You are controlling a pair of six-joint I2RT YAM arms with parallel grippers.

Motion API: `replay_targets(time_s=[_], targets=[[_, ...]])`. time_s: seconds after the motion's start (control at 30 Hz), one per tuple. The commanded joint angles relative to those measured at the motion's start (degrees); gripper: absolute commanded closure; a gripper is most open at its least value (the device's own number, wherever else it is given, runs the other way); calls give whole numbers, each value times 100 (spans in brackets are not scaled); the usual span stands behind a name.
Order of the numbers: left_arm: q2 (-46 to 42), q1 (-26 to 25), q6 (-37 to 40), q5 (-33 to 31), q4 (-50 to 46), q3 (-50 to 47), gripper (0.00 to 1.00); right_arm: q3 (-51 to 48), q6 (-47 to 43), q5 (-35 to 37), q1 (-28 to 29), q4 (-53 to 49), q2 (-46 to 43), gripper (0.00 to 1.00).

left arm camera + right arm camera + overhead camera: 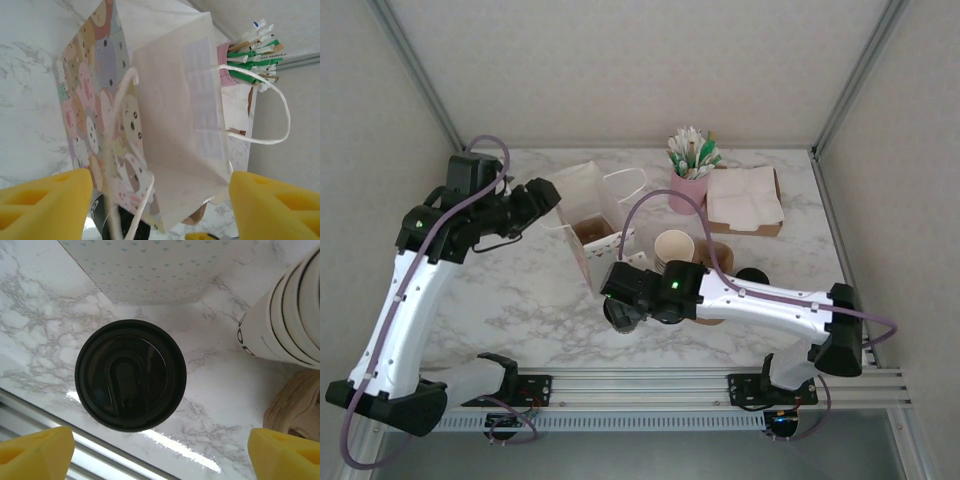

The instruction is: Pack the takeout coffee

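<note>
The takeout coffee point(130, 375) shows from straight above as a round black lid, its cup wall hidden beneath. It stands on the marble just in front of the paper bag point(150, 270). My right gripper point(160, 455) hangs open over it, yellow fingertips point(35, 452) wide apart, the lid left of centre between them. In the top view the right gripper point(620, 312) covers the cup. My left gripper point(160, 210) is open at the bag's point(170, 125) mouth, the bag's body beyond its fingertips. From above, the left gripper point(538, 198) sits beside the bag point(588, 205), which holds something brown.
A tall stack of cream cups point(673, 248) stands right of the bag, brown sleeves point(295, 405) beside it. A pink cup of stir sticks point(688, 185) and a napkin box point(745, 200) stand at the back. A loose black lid point(752, 275) lies behind the right arm.
</note>
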Motion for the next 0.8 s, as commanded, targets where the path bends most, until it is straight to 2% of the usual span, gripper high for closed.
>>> replay_targets(time_s=[0.0,0.37,0.53,0.77], targets=[[-275,36,19,43,-438,-86,27,-87,-217,317,68,204,186,10],[-1245,35,-122,74,-922,-607,24,-102,-578,-45,41,768,740,14],[-1405,40,-142,44,-1027,-677,24,-108,-609,-73,28,791,890,15],[-1417,36,-171,113,-1013,-710,24,-162,-560,-41,21,776,923,21]])
